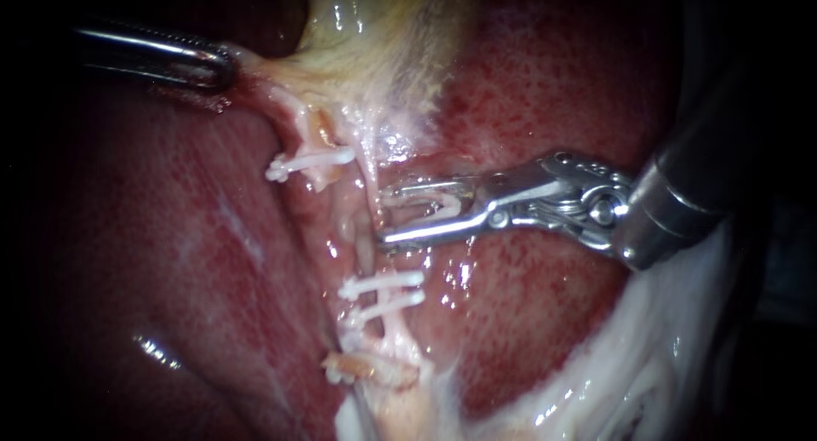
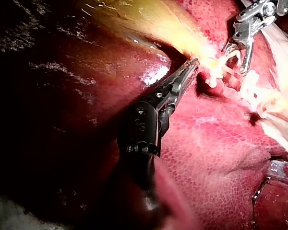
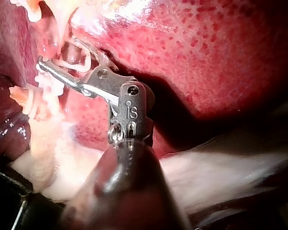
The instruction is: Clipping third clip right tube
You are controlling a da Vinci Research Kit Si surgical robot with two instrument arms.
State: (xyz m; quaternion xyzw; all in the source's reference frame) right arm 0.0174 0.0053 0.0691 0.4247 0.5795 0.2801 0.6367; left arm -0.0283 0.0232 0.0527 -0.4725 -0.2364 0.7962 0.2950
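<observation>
While the slender steel left instrument [image 1: 223, 66] pinches the pale yellow gallbladder [image 1: 374, 41] at upper left, the right instrument [image 1: 385, 213] lines up.

Its spread jaws bear on an open white plastic clip [image 1: 436, 204] between them, tips reaching the thin, pale, glistening right tube [image 1: 368, 181] at frame centre, just above two white clips [image 1: 383, 289] already across it. The tube looks soft, slick and easily torn; I judge it should sit fully inside the clip before closing.
</observation>
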